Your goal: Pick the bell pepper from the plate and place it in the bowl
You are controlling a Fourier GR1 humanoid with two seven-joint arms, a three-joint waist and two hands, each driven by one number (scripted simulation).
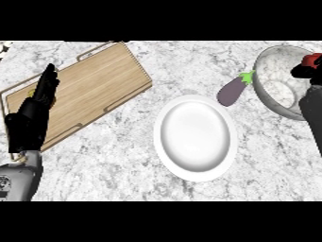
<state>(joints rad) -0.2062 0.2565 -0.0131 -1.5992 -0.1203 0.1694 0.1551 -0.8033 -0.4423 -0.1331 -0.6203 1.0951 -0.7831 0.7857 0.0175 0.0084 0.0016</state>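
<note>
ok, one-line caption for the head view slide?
Right hand carries the red bell pepper over the bowl; white plate bare, eggplant beside it.

Grey-white marble counter [114, 156], wooden tray [93, 87] at upper left, evenly lit

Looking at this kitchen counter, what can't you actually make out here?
- Pepper, head view: only a red bit shows; the right hand covers the rest.
- Right hand: cut off by the right edge, fingers unclear.
- Bowl: its right side is hidden behind the right arm.
- Tray: its left end is hidden by the left hand.
</note>
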